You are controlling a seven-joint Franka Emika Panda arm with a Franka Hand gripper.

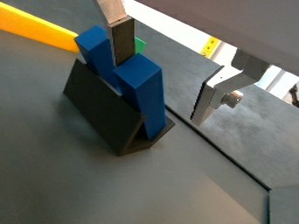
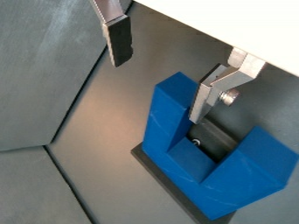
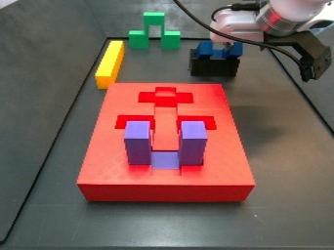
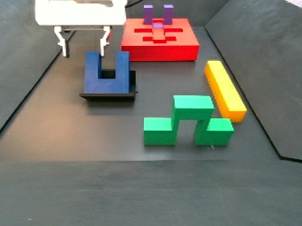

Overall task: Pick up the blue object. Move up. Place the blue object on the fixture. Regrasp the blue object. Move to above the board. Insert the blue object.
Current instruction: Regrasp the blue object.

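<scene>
The blue object [image 1: 138,83] stands prongs-up, leaning against the back wall of the black fixture [image 1: 100,109]. It also shows in a side view [image 4: 108,72] on the fixture [image 4: 109,92], left of the red board [image 4: 160,41]. My gripper [image 1: 163,87] is open just above the block. One finger [image 1: 118,39] sits between the two prongs and the other finger [image 1: 219,94] stands outside, so they straddle one prong without touching it. In a wrist view the gripper [image 2: 156,90] shows the same wide gap. The board [image 3: 167,137] has red recesses.
A purple U-shaped block [image 3: 163,145] sits in the board's front recess. A yellow bar [image 4: 224,88] and a green block [image 4: 183,119] lie on the dark floor to the right of the fixture. Raised tray walls border the floor [image 3: 53,146].
</scene>
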